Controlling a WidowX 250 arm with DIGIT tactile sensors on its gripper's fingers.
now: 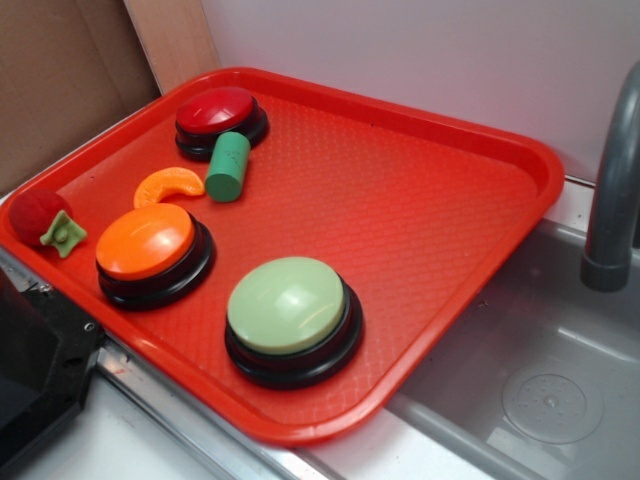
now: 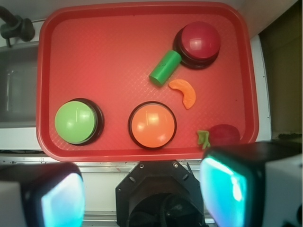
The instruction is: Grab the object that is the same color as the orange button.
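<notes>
I'm hovering the gripper [image 2: 137, 198], spread wide and empty; descending, I'm risking nudging the green cylinder [image 2: 165, 67] beside the orange segment [image 2: 184, 92].

In the wrist view the pincer [image 2: 142, 198] shows only as two blurred fingers [image 2: 232, 189] cut off by the lower edge, the right one hiding part of the red ball [image 2: 225, 134]. In the exterior view the faucet [image 1: 612, 190] is cut by the right edge, and the cylinder [image 1: 229, 166] covers part of the red button's [image 1: 215, 110] base.
</notes>
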